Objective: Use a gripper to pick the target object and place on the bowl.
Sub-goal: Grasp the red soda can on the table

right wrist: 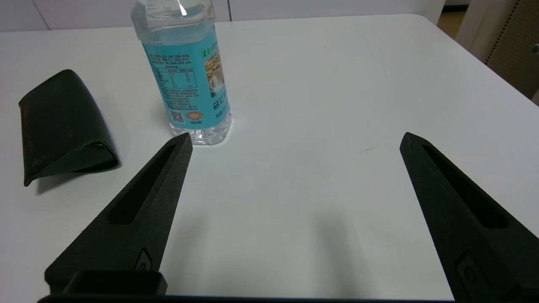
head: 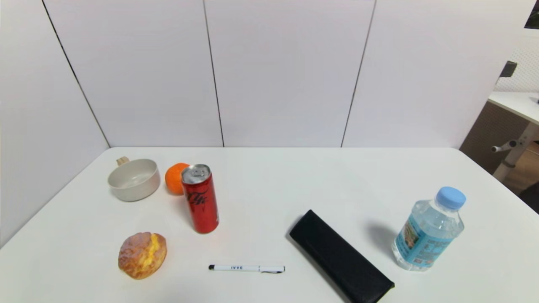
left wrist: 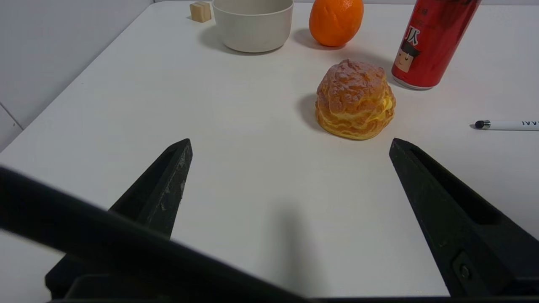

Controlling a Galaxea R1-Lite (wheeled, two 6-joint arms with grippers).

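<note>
I'm at the start here: nothing is lifted, and neither arm shows from the head camera. The soda can [head: 200, 198] stands upright on the tabletop [head: 294, 181], toward my left, with the orange [head: 176, 178] just behind it at about eleven o'clock, close enough that I can't tell if they touch. The bowl [head: 134, 179] sits beyond the orange at ten o'clock from the can, empty, with its wooden stub pointing away from me.

My left gripper [left wrist: 290, 145] hangs low over the near left of the tabletop, jaws spread wide with nothing between them. From its wrist camera the cream puff [left wrist: 356, 99] lies almost dead ahead, and the can is past it at one o'clock. The right gripper [right wrist: 294, 139] is spread just as wide over the right side, with the water bottle [right wrist: 185, 67] at eleven o'clock and the black case [right wrist: 59, 126] farther off; I leave that arm parked.

The left arm is the natural one for this. I reckon the clean line swings round the puff's right side, clear of the pen [head: 246, 268] lying near me. I want the jaws level, straddling the can at mid-height, closing slowly; a slim can tips easily if one finger lands first. The orange crowds the far side, so I'd stop short of pushing through.
</note>
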